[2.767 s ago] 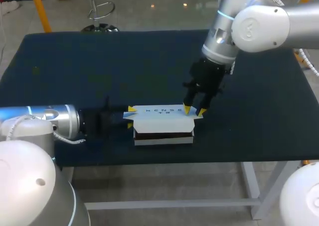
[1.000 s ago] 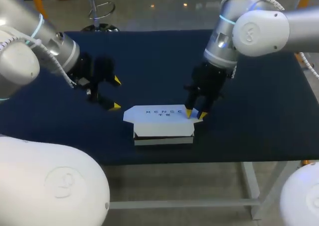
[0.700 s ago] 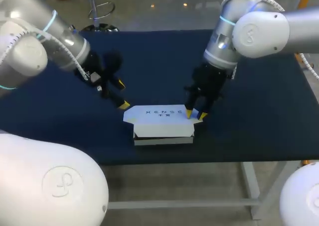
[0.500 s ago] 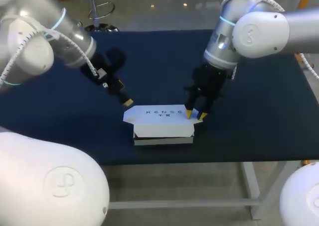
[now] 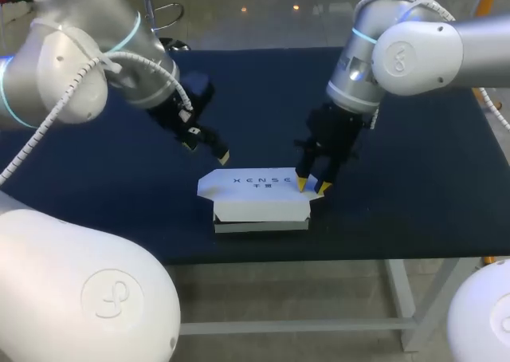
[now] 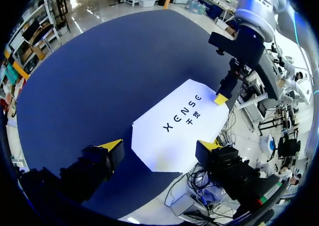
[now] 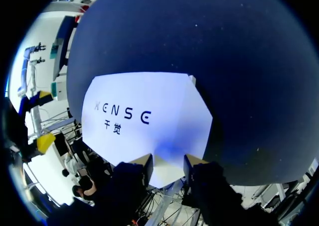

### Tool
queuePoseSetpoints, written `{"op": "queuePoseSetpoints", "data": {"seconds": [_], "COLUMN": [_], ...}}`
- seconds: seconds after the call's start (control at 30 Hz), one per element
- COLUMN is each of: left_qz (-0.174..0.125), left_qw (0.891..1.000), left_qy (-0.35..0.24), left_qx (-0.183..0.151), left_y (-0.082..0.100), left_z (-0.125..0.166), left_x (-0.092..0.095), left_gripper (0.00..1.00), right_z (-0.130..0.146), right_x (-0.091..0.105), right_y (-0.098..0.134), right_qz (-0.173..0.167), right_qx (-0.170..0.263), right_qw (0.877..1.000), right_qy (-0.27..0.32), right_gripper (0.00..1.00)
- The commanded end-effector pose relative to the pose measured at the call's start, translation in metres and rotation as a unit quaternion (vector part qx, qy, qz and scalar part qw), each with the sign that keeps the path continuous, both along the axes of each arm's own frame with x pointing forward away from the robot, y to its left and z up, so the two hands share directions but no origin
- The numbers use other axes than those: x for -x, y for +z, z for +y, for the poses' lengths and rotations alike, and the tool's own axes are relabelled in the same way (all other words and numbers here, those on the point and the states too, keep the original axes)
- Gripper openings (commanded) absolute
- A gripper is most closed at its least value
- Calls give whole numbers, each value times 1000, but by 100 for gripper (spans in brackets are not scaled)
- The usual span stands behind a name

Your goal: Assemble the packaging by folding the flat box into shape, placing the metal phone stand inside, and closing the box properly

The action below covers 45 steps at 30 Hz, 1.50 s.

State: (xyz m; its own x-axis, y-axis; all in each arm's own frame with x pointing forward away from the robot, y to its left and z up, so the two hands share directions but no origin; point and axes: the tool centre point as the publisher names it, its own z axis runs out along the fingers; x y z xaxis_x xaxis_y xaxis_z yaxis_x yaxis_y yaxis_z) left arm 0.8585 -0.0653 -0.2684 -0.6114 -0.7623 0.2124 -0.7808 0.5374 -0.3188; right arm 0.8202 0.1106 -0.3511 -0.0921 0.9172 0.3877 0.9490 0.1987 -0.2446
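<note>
Box (image 5: pixel 259 194), folded, at the table's (image 5: pixel 398 139) front edge; lid (image 5: pixel 253 179) laid over, dark gap along its front, so we judge tucking remains. Stand unseen. Right gripper (image 5: pixel 312 185), tips slightly parted, presses the lid's right end; left gripper (image 6: pixel 160 146) hovers spread, empty.

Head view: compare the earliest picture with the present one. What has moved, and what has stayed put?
The left gripper, which lay low at the left end of the box, lifted, swung out to the left, then came back in. It now hovers open just behind that end. The box stayed where it was, but its lid and the right gripper at its right end moved down slightly.
</note>
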Motion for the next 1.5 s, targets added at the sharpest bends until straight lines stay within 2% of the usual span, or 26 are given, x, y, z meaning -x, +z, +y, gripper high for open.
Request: {"op": "queuePoseSetpoints", "data": {"seconds": [0.03, 0.4, 0.43, 0.47, 0.5, 0.57, 0.6, 0.63, 0.7, 0.73, 0.87, 1.0, 1.1, 1.2, 1.3, 1.4, 1.5], "left_qz": [229, 229, 247, 280, 285, 305, 308, 315, 314, 320, 326, 333, 329, 318, 310, 306, 300], "left_qw": [902, 902, 893, 874, 875, 860, 865, 859, 859, 854, 856, 854, 855, 862, 868, 873, 876], "left_qy": [361, 361, 373, 394, 389, 407, 394, 402, 402, 408, 400, 397, 397, 391, 387, 379, 375], "left_qx": [-54, -54, -52, -51, -47, -46, -44, -41, -42, -37, -39, -42, -43, -46, -41, -39, -36], "left_y": [-4, -4, -6, -8, -11, -16, -18, -19, -22, -22, -28, -36, -41, -46, -51, -57, -61], "left_z": [-6, -6, -7, -9, -10, -13, -15, -16, -20, -21, -23, -25, -26, -27, -27, -27, -26], "left_x": [-5, -5, -7, -11, -10, -7, -2, 1, 8, 10, 17, 19, 21, 21, 20, 20, 23], "left_gripper": [100, 100, 100, 100, 100, 100, 100, 100, 100, 100, 90, 87, 88, 83, 83, 72, 75], "right_z": [-1, -2, -1, -1, -1, -1, -1, -1, -1, -1, 0, 0, 0, 0, 0, 0, 0], "right_x": [1, 1, 1, 1, 1, 1, 1, 1, 1, 1, 0, 0, 0, 0, 1, 1, 1], "right_y": [-1, -1, 0, 0, 0, 0, 0, 0, 0, -1, -2, -3, -3, -3, -3, -3, -3], "right_qz": [0, -4, -4, -5, -5, -5, -5, -5, -4, -4, -3, -2, -3, -3, -3, -3, -3], "right_qx": [-2, -1, -1, -2, -2, -2, -2, -2, -2, -2, -3, -4, -4, -5, -5, -6, -6], "right_qw": [1000, 1000, 1000, 1000, 1000, 1000, 1000, 1000, 1000, 1000, 1000, 1000, 1000, 1000, 1000, 1000, 1000], "right_qy": [0, 0, -1, -1, -1, -1, -1, -1, 0, 0, 0, 0, 0, 0, 1, 1, 0], "right_gripper": [45, 45, 45, 45, 45, 45, 45, 45, 45, 45, 45, 45, 45, 45, 45, 45, 45]}}
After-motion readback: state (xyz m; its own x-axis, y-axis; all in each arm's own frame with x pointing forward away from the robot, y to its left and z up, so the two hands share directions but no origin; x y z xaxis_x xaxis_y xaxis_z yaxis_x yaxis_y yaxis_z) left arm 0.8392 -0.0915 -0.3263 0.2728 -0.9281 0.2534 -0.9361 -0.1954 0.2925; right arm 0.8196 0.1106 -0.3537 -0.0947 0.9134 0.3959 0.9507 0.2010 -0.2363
